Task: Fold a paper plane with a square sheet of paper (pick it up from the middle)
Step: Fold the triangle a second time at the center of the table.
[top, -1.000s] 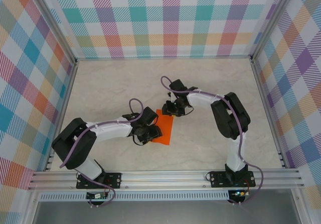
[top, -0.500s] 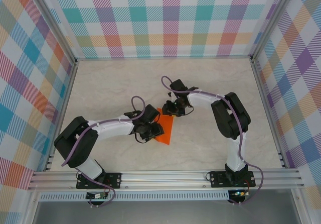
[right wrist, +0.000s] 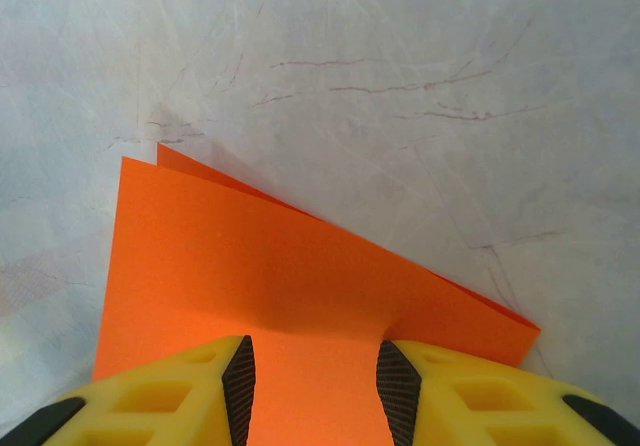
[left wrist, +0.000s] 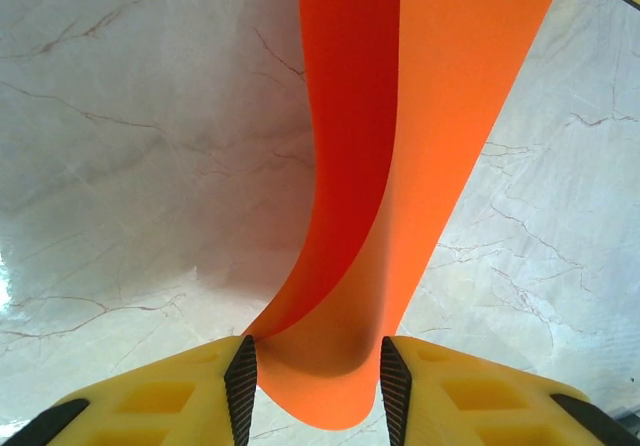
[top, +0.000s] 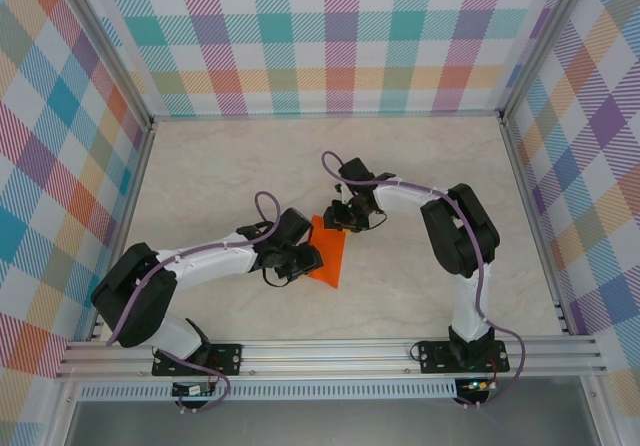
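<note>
The square sheet of paper (top: 328,257) is bright orange and lies folded over on the marble table between the two arms. In the left wrist view the paper (left wrist: 440,116) curls up off the table in a bowed loop. My left gripper (left wrist: 315,371) has both pads against that loop and squeezes it. It comes at the paper's left side (top: 305,259). My right gripper (top: 347,218) is at the paper's far end. In its wrist view the doubled paper (right wrist: 250,256) lies flat under the gripper (right wrist: 315,371), jaws apart, tips down on the sheet.
The marble tabletop (top: 220,176) is walled by checked panels with aluminium posts. A rail (top: 330,351) runs along the near edge by the arm bases. Purple cables loop off both arms above the table.
My left arm has risen a little and its jaws have narrowed round the paper's curl. The paper's left part has risen. The right arm has not moved.
</note>
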You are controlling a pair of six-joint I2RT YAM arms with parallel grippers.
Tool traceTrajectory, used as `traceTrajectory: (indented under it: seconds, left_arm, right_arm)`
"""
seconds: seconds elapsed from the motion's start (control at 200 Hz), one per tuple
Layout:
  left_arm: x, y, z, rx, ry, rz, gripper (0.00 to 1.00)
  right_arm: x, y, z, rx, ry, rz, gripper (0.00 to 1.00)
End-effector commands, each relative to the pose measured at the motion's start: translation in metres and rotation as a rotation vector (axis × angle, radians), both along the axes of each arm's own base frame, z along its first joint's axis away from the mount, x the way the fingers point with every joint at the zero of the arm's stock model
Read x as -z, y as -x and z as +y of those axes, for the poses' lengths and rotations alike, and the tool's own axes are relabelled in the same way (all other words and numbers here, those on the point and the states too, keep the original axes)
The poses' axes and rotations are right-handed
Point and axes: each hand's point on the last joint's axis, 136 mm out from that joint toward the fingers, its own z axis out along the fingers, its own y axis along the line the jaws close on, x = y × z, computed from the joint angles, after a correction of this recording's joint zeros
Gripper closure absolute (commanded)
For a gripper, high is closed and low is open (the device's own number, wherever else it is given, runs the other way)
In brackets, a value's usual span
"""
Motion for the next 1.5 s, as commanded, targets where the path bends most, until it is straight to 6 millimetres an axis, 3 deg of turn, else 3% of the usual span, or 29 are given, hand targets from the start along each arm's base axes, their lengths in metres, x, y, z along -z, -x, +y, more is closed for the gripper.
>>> traceTrajectory:
  seconds: [0.0,0.16,0.305,0.49,0.68,1.28,1.495]
  left_arm:
    - [0.0,0.006,-0.005,0.035,0.008,0.006,0.61]
    - [-0.004,0.004,-0.007,0.05,0.011,-0.006,0.64]
    - [-0.008,0.004,-0.005,0.059,0.003,-0.015,0.74]
    - [-0.008,0.007,-0.002,0.062,-0.014,-0.009,0.75]
    - [-0.008,0.01,0.006,0.07,-0.057,-0.001,0.73]
    - [-0.01,0.004,-0.007,0.098,-0.021,-0.017,0.67]
    - [-0.014,-0.016,-0.02,0.13,0.052,-0.115,0.57]
  right_arm:
    - [0.053,0.023,-0.031,0.029,0.15,0.113,0.58]
    - [0.054,0.024,-0.032,0.029,0.153,0.118,0.58]
    - [0.053,0.024,-0.032,0.03,0.151,0.116,0.58]
    - [0.053,0.024,-0.032,0.03,0.151,0.117,0.58]
    - [0.053,0.024,-0.032,0.028,0.15,0.118,0.58]
    - [0.053,0.024,-0.03,0.025,0.145,0.121,0.58]
    - [0.054,0.025,-0.03,0.024,0.145,0.123,0.58]
